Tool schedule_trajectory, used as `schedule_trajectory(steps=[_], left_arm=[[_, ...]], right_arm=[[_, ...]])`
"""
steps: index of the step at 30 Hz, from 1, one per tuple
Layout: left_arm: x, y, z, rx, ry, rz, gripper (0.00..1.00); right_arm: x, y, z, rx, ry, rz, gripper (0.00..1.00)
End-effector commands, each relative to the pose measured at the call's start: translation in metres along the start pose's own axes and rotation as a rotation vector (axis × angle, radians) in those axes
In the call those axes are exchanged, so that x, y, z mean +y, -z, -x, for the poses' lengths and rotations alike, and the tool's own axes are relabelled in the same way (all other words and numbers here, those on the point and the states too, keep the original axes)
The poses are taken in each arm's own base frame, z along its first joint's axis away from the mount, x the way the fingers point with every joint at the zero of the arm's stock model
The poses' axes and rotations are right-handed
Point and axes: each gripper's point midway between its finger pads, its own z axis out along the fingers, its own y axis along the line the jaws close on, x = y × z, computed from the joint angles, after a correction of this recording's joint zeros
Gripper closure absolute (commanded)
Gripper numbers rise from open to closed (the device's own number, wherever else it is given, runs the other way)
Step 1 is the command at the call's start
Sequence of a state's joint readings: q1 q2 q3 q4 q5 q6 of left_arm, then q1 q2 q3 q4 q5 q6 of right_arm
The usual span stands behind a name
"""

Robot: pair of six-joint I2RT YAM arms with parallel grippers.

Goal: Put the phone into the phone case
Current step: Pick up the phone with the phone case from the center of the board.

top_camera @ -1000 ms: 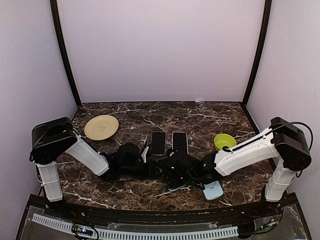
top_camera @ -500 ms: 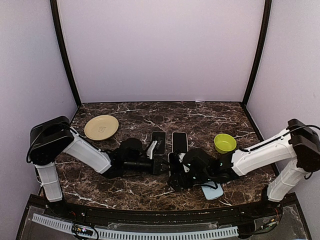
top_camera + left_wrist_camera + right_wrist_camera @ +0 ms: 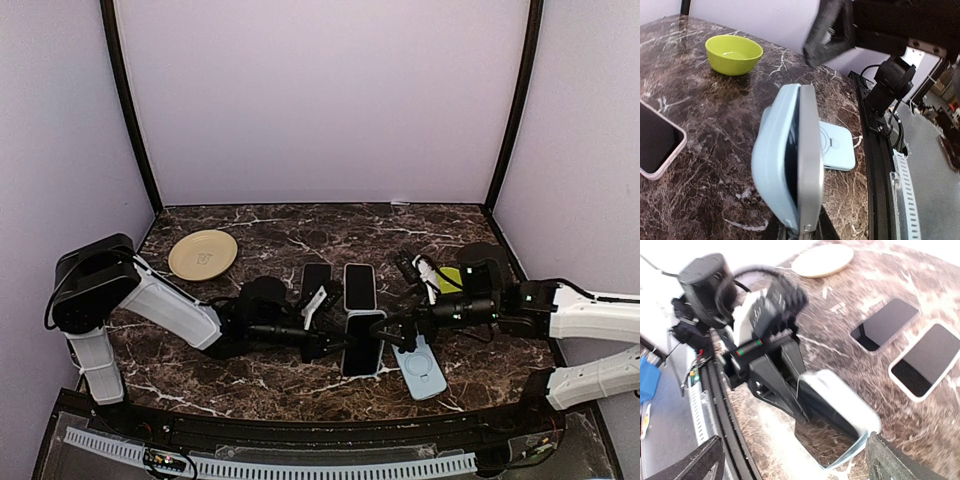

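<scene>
plate (image 3: 203, 254): tan, round, far left of the table, well apart from the rest
bowl (image 3: 734, 54): lime green, upright, right side
black phone (image 3: 316, 275): flat, screen up, mid-table
pale-rimmed phone (image 3: 359, 285): flat, screen up, just right of the black phone, parallel to it
blue pad (image 3: 421, 368): light blue, ring mark on top, flat near the front edge
table (image 3: 260, 225): dark marble, white veins

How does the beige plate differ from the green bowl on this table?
The plate is beige, the bowl lime green. The plate is shallow and nearly flat; the bowl is deep with steep walls. In the top view the plate sits at the left, the bowl at the right. Both are round, upright and empty.
</scene>
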State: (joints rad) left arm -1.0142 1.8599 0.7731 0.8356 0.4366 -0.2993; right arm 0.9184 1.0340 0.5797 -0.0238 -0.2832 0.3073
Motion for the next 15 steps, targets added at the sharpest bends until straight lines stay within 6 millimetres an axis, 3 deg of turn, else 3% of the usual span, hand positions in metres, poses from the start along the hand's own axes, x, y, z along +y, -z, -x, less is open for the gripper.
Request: schedule_trajectory(steps=[1, 7, 10, 15], left_arm=[[-0.024, 0.002, -0.011, 0.013, -0.288, -0.018, 1.0], [-0.026, -0.005, -0.016, 0.061, -0.448, 0.003, 1.0], [-0.025, -0.002, -0.013, 0.043, -0.476, 0.022, 1.0], [-0.027, -0.004, -0.019, 0.081, -0.471, -0.007, 1.0]], right_arm=[[0.018, 0.015, 0.009, 0.06, 0.126, 0.103, 0.02], [0.009, 0.02, 0.033, 0.12, 0.124, -0.004, 0.01], [-0.005, 0.02, 0.03, 0.089, 0.024, -0.074, 0.03], [0.011, 0.024, 0.029, -0.133, -0.097, 0.088, 0.02]])
